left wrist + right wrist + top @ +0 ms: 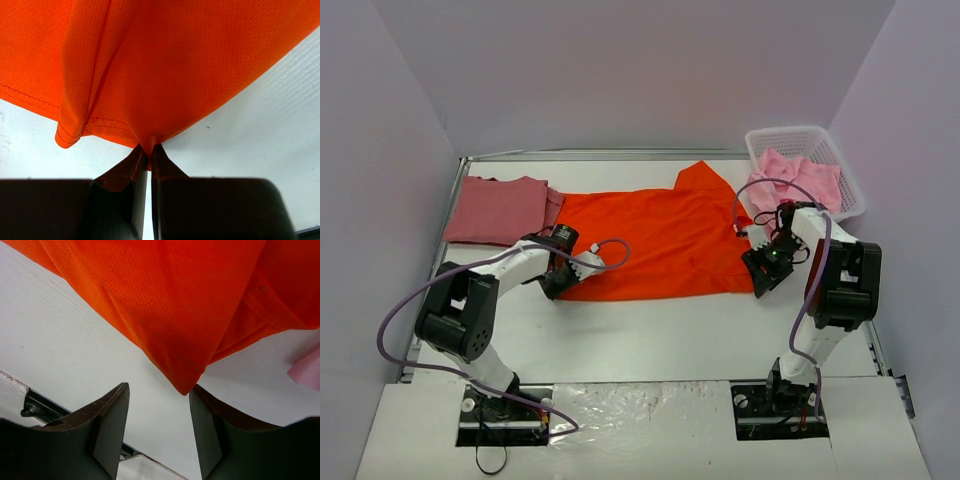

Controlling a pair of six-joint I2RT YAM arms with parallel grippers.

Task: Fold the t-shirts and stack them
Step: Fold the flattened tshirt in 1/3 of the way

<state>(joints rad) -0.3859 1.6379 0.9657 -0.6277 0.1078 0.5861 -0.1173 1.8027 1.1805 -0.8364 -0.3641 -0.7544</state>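
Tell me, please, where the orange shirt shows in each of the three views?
Top external: orange shirt lies spread across the middle of the table.
Left wrist: shirt fills the top, its edge pinched in the shut left end effector.
Right wrist: shirt fills the top, one corner at the open right end effector.
Shared landmark: the white table.

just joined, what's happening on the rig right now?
Both arms are working on the orange-red t-shirt, which is spread on the table. The left tool is shut on the shirt's near edge. The right tool is open with a corner of the shirt between its jaws, not gripped yet. A rose-red t-shirt lies folded at the far left. The pink t-shirts sit in the white basket at the far right.
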